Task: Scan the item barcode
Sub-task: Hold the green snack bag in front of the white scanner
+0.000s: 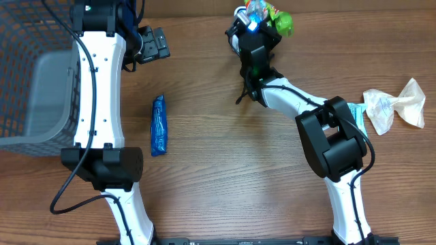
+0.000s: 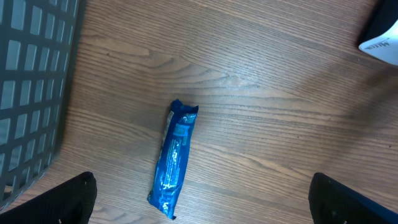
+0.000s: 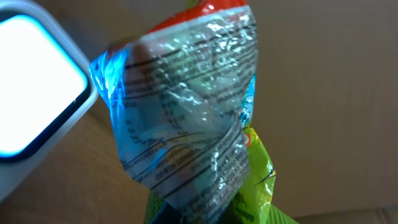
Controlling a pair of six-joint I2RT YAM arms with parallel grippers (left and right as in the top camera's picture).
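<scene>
one wire basket (image 1: 27,75) sits left of the blue packet (image 1: 159,124), one crumpled white bag (image 1: 395,105) far to its right. beyond the blue packet the left gripper (image 1: 151,45) gapes wide, empty. up and right of it, the right gripper (image 1: 253,27) is clamped tight on one green packet (image 3: 193,124), beside one lit scanner (image 3: 31,87).
</scene>
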